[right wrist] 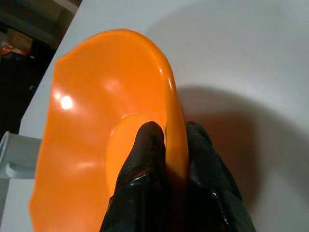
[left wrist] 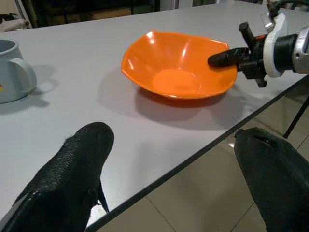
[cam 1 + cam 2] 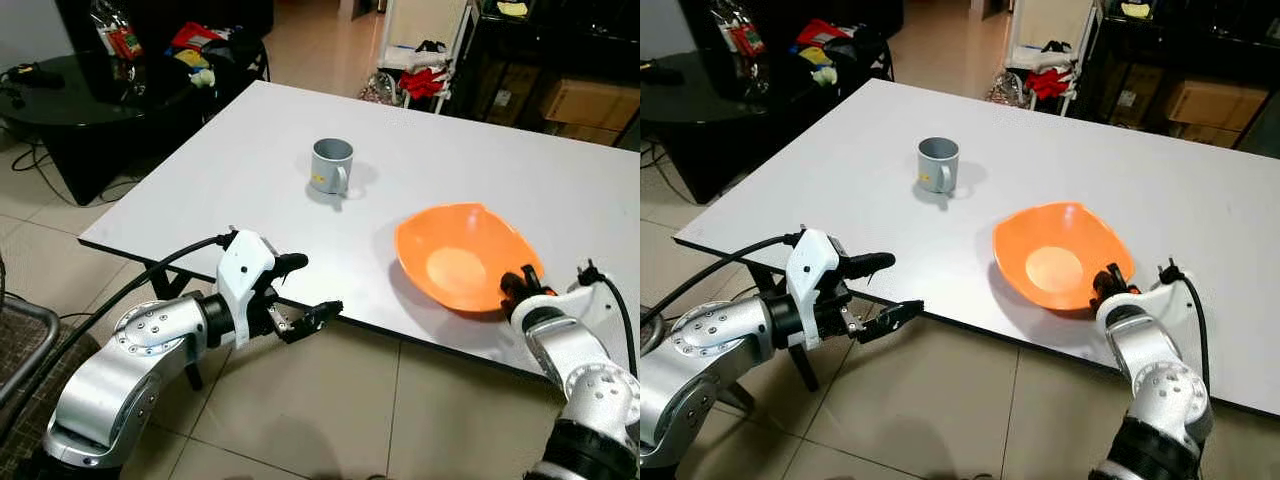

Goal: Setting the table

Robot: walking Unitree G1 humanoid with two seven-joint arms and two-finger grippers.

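A: Where is the orange bowl (image 3: 462, 255) found, and how is it held?

B: It is seen on the white bench (image 3: 240, 160) near the front edge; its near rim is clamped by the right pincer (image 1: 170, 145), one finger inside, one outside.

A: Its handling?

B: It is judged light, stiff, glossy and probably slippery; the rim is the sensible hold. The left pincer (image 3: 308, 290) is held apart off the bench edge; the grey mug (image 3: 331, 165) stands well apart.

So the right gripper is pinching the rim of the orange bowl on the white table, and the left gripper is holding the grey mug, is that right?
Not quite. The left gripper holds nothing: it hangs open at the table's near edge, well apart from the grey mug, as the left eye view shows. The rest stands: the right gripper is pinching the rim of the orange bowl.
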